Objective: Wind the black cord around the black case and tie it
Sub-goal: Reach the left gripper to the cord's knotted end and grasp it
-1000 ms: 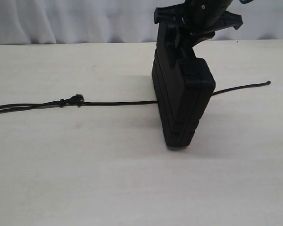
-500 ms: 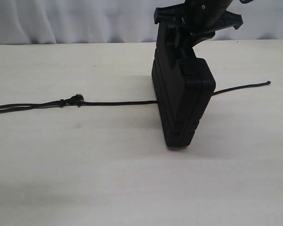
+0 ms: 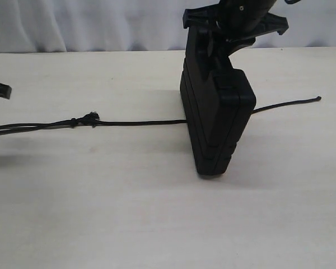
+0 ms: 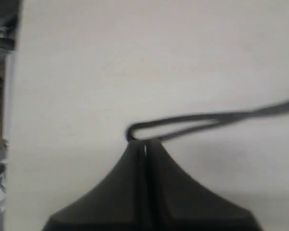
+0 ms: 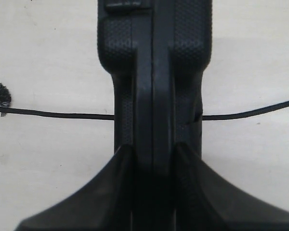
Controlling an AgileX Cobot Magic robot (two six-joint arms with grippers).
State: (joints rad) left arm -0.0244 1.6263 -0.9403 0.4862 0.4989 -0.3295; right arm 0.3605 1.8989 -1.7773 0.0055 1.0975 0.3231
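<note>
Exterior view: right claw [image 3: 211,49] clamps upright black case [image 3: 218,123] from above.

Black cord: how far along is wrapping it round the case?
Done: the right gripper holds the black case upright over the black cord. In hand: the left gripper, closed, moves toward the cord's looped end; its grip is unclear. Left: no turn goes round the case, nothing is tied.
</note>
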